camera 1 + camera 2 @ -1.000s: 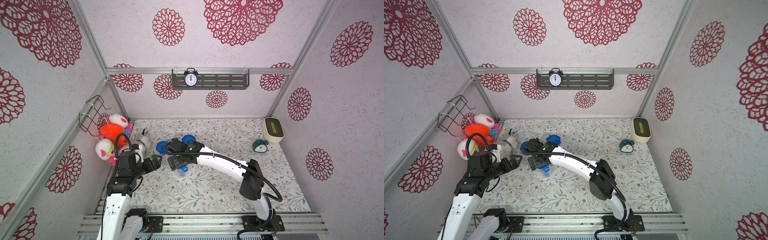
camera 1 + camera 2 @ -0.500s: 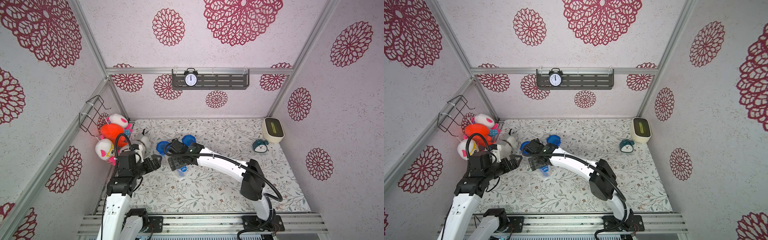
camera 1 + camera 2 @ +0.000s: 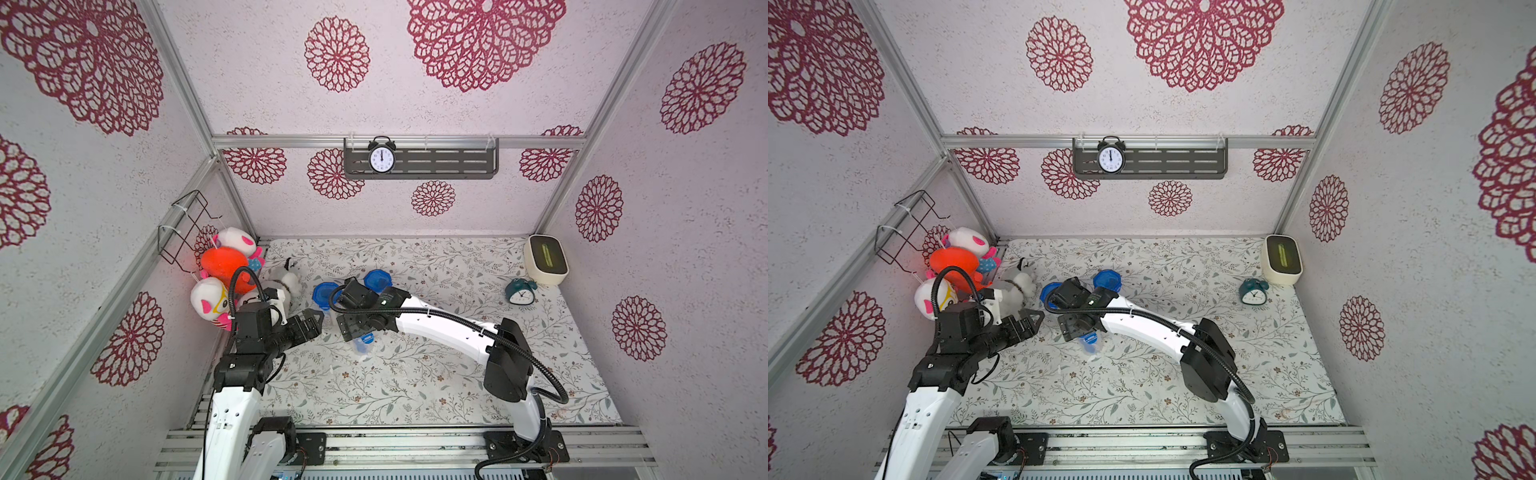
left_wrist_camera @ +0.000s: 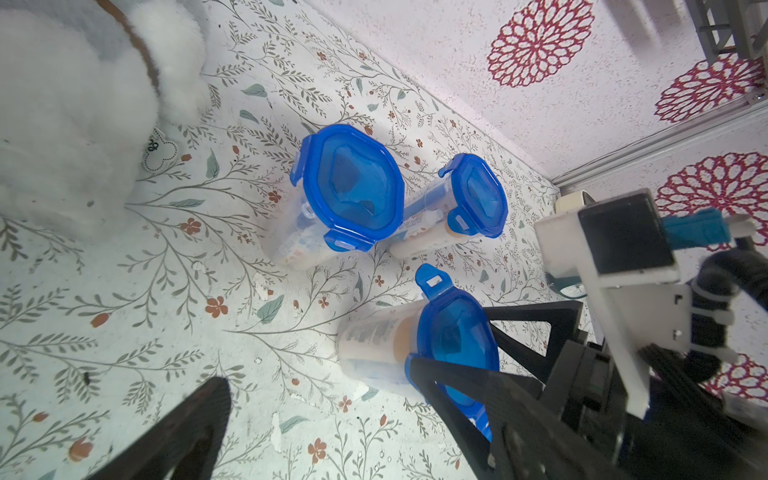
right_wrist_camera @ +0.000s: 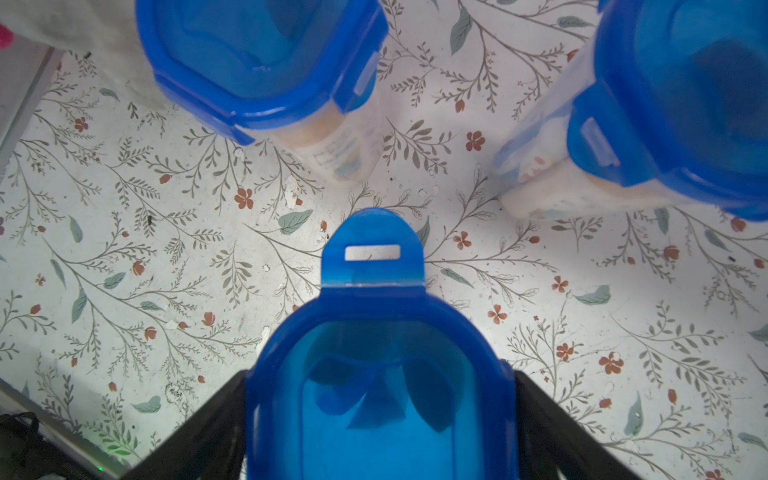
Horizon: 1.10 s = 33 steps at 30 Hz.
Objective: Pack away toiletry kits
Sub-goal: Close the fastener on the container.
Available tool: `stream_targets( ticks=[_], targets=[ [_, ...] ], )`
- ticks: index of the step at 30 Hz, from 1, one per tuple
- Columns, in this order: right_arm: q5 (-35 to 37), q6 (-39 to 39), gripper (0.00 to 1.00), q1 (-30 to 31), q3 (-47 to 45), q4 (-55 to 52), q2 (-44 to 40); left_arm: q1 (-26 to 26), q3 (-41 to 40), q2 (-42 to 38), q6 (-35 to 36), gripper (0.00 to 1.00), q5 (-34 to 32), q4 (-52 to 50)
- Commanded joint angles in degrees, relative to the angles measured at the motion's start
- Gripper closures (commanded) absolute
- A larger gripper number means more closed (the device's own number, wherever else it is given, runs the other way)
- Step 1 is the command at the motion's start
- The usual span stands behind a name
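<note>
Three toiletry kits, clear cups with blue lids, stand on the floral mat. Two are upright side by side [image 3: 326, 293] [image 3: 377, 279], also in the left wrist view [image 4: 353, 187] [image 4: 473, 195]. The third cup [image 4: 453, 332] [image 3: 363, 343] has my right gripper [image 5: 380, 395] [image 3: 358, 334] over it, its black fingers [image 5: 199, 432] pressed against both sides of the blue lid. One lid tab [image 5: 372, 249] sticks out unlatched. My left gripper [image 3: 311, 322] [image 3: 1034, 318] hangs open just left of that cup, holding nothing.
Plush toys [image 3: 226, 266] and a white plush dog [image 3: 286, 282] crowd the left wall under a wire basket [image 3: 185, 226]. A teal alarm clock [image 3: 520, 292] and a cream box [image 3: 545, 259] sit at the back right. A wall shelf [image 3: 419, 160] carries a black clock.
The right gripper's fingers have drawn in slightly against the lid of the near cup. The left arm has stayed where it was, still open.
</note>
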Motion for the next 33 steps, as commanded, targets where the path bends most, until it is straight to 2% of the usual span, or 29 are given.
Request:
stream_targets(
  ticks=[1, 2, 12, 17, 20, 23, 25, 27, 29, 33],
  targets=[
    [-0.3, 1.0, 0.05, -0.3, -1.1, -3.0, -0.7, 0.7, -0.1, -0.6, 0.8, 0.0, -0.4, 0.3],
    [0.1, 1.0, 0.02, -0.3, -0.9, -3.0, -0.9, 0.7, -0.1, -0.7, 0.8, 0.0, -0.4, 0.3],
    [2.5, -1.7, 0.01, 0.0, 5.3, -3.5, -2.6, 1.1, -0.2, -1.0, 1.1, 0.0, -1.7, 0.3],
    [3.4, -3.2, 0.01, -0.1, 4.6, -1.9, -6.2, 1.3, -0.6, -1.3, 1.2, 0.0, -3.6, 0.8],
    [3.6, -4.0, 0.01, -1.5, -1.1, 1.6, -11.5, 1.0, -0.2, -1.2, 2.3, 0.0, -3.9, 1.2],
    [-2.4, -4.9, 0.01, -6.7, -13.8, 9.0, -19.9, -0.9, 1.1, 0.4, 4.7, 0.0, -3.1, 3.0],
    [-9.8, -6.6, 0.01, -11.0, -22.0, 14.7, -25.0, -4.5, 3.2, 2.2, 8.2, 0.0, -4.2, 4.2],
    [-14.9, -8.5, 0.01, -14.4, -28.8, 18.3, -29.6, -9.9, 7.0, 5.0, 15.0, 0.0, -5.8, 3.6],
    [-19.5, -10.4, 0.01, -18.4, -34.3, 20.8, -33.5, -14.8, 11.7, 8.5, 25.1, 0.01, -5.2, -0.7],
    [-29.1, -11.0, 0.01, -26.3, -43.1, 25.6, -39.1, -19.8, 17.9, 13.4, 38.6, 0.02, -3.1, -10.5]
  ],
)
